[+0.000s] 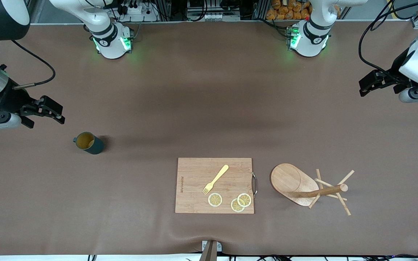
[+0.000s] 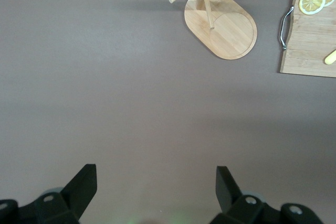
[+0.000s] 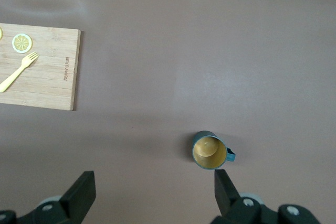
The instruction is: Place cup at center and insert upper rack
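The dark teal cup stands upright with its tan-yellow inside showing, toward the right arm's end of the table. It also shows in the right wrist view, just past one fingertip. My right gripper is open and empty, up in the air beside the cup, nearer the table's end. The wooden upper rack stands on its oval base beside the cutting board, its post carrying thin pegs. It also shows in the left wrist view. My left gripper is open and empty over bare table at the left arm's end.
A rectangular wooden cutting board with a metal handle lies near the front camera's edge. It holds a yellow fork and three lemon slices. The brown mat covers the table.
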Robot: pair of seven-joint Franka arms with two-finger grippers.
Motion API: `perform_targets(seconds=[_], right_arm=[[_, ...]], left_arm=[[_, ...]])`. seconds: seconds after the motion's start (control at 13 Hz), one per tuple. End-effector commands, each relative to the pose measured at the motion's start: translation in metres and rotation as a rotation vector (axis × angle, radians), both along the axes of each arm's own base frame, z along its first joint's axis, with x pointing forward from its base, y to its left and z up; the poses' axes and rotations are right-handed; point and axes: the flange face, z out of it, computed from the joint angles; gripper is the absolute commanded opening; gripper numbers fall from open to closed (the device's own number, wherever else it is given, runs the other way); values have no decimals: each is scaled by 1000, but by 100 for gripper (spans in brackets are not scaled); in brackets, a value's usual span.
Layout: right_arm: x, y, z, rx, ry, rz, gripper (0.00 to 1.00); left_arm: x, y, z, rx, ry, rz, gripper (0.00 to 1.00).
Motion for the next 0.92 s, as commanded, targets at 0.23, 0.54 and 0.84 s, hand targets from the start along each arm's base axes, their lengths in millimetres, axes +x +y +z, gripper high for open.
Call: perform_targets(seconds=[0.23, 0.54, 0.84], right_arm=[[-5, -3, 6, 4, 0, -10, 100], [-6, -2, 5, 3, 13, -8, 100], [-6, -1, 5, 5, 13, -6, 100]], left_arm=[[1, -2, 7, -3, 0, 1, 100], [1, -1, 5, -2, 3, 4, 100], [1, -2, 5, -2, 2, 7, 100]])
